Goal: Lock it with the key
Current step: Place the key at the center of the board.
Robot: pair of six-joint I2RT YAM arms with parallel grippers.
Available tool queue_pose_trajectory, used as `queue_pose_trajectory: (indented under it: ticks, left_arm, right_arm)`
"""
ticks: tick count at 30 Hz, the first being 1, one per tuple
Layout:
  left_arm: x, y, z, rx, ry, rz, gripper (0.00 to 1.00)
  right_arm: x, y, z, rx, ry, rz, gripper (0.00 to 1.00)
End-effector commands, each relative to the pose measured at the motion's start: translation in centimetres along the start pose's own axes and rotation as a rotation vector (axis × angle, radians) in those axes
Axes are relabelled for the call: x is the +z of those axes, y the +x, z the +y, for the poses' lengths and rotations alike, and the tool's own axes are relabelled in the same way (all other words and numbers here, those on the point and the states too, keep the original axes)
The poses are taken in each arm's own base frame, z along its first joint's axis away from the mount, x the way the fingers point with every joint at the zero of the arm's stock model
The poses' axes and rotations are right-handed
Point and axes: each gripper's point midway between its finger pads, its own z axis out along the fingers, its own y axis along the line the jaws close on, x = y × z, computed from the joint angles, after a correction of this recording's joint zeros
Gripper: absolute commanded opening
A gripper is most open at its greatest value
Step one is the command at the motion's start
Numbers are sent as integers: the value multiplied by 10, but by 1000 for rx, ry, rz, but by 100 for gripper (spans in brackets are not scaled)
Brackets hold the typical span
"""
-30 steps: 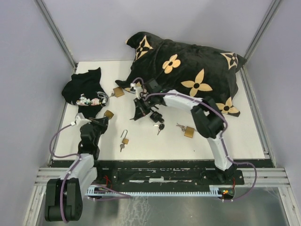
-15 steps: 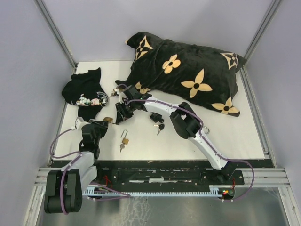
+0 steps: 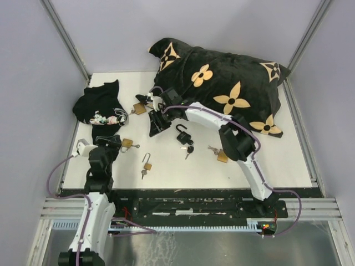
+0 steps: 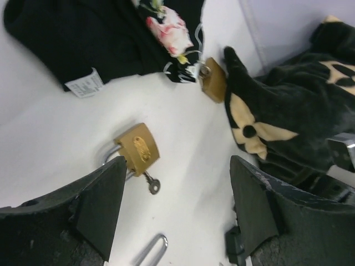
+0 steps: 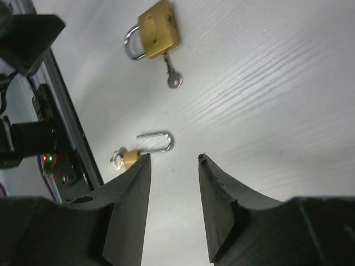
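A large black plush cushion [image 3: 227, 83] patterned with tan flowers and 4-pointed stars lies across the far right of the white surface [image 3: 288, 160], its far edge rising against the grey back wall [image 3: 183, 27]. At the far left sits a crumpled black garment [image 3: 97, 102], with a patch of pink and white floral print along its near edge and a white sewn-in label [image 4: 84, 83] at its hem. Metal rails [image 3: 66, 36] run up the 2 back corners of the enclosure.
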Motion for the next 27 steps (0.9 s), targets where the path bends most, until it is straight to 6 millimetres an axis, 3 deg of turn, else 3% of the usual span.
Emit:
queue_pose_trajectory:
  ticks: [1,3,6,9,13,16,21,24,27]
  left_arm:
    - [-20,3,-33,79,146,82,80]
    - [-34,18,-61,121,313,178,79]
    - [-58,39,-92,166,511,326,77]
    - [-68,54,-95,219,523,448,72]
    - [-78,60,-96,345,470,481,71]
    - [-93,76,-96,439,437,504,71]
    - [-97,106,-84,576,335,535,71]
    - [-93,120,-76,709,258,529,72]
    - [-83,121,-65,836,153,505,72]
  right_arm:
    - [-92,-18,83,-304,-112,-67,48]
    - [-128,-2,103,-388,-123,-73,48]
    - [-160,43,111,-433,-136,-49,48]
    - [-192,76,120,-489,-149,-38,49]
    - [-230,105,116,-542,-106,-46,52]
    - [-255,113,113,-516,-127,-139,53]
    - [-300,103,100,-480,-95,-343,57]
    - [-311,101,88,-450,-65,-389,57]
    - [-310,105,73,-410,-43,-395,57]
